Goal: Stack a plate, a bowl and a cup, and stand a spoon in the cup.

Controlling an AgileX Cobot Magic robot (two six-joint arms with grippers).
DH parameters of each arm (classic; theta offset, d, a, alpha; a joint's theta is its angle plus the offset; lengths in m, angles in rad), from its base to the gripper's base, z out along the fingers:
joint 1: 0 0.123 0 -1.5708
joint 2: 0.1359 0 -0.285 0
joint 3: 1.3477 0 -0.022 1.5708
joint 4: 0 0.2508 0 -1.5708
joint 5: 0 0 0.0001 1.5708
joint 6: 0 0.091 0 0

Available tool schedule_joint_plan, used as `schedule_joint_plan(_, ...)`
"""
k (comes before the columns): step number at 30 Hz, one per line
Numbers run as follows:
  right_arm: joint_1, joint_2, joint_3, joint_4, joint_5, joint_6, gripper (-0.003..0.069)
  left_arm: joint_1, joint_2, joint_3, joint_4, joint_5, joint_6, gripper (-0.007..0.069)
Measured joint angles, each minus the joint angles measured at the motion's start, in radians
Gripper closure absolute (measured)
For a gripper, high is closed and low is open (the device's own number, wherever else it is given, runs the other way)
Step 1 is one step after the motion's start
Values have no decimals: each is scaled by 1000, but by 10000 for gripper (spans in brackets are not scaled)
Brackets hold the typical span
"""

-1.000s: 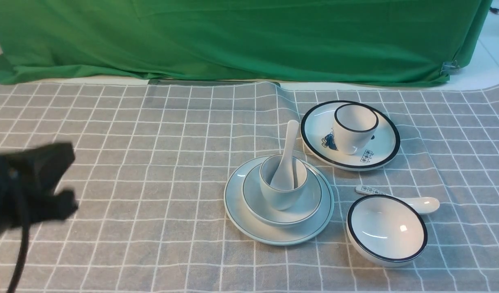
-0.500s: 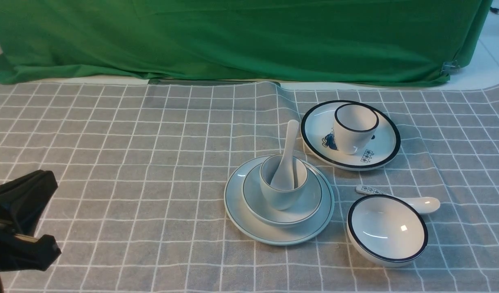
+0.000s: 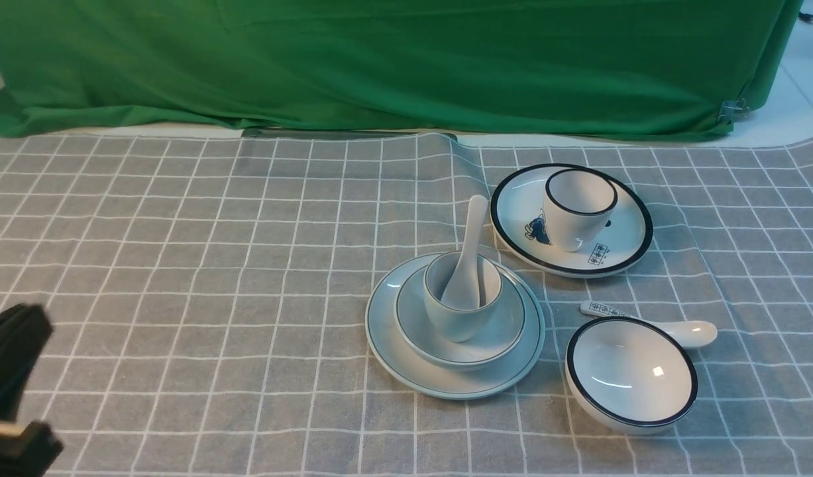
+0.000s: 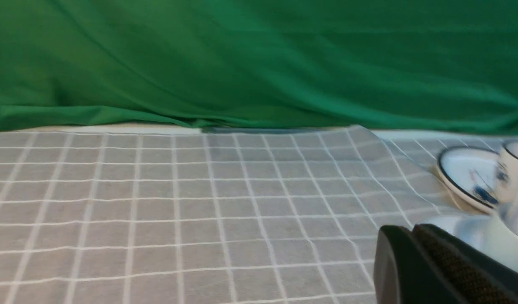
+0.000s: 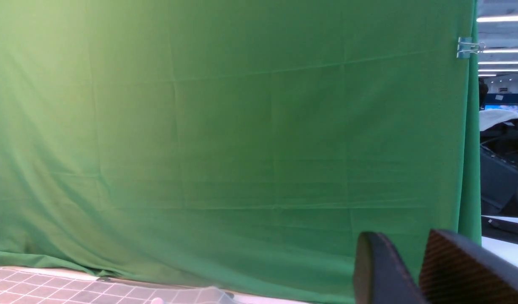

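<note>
The pale blue-grey plate (image 3: 387, 344) lies on the checked cloth right of centre. The bowl (image 3: 505, 331) sits on it, and the cup (image 3: 456, 321) stands in the bowl. The plain white spoon (image 3: 471, 238) stands in the cup, handle leaning up and away. My left gripper (image 3: 15, 371) is at the near left corner, far from the stack, shut and empty. In the left wrist view its fingers (image 4: 404, 230) lie together, with the stack blurred behind them (image 4: 486, 238). My right gripper (image 5: 400, 238) shows only in its wrist view, part open and empty, facing the green backdrop.
A white black-rimmed plate (image 3: 618, 255) with a white black-rimmed cup (image 3: 575, 209) on it stands at the back right. A white black-rimmed bowl (image 3: 628, 374) is at the front right, with a blue-patterned spoon (image 3: 684, 331) behind it. A green curtain (image 3: 379, 59) closes the far side.
My left gripper has drawn back toward the near left corner, away from the stack. The dishes and spoon have not moved.
</note>
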Motion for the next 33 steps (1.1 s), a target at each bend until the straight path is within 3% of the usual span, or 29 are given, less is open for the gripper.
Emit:
schedule_joint_plan(5,0,0,0,0,0,0,425,165,-221,186,0,21,0,608)
schedule_joint_plan(8,0,0,0,0,0,0,424,188,-274,194,3,61,0,608)
schedule_joint_plan(12,0,0,0,0,-2,0,421,191,-321,196,16,190,0,607)
schedule_joint_plan(33,0,0,0,0,-2,0,421,191,-321,196,17,200,4,607)
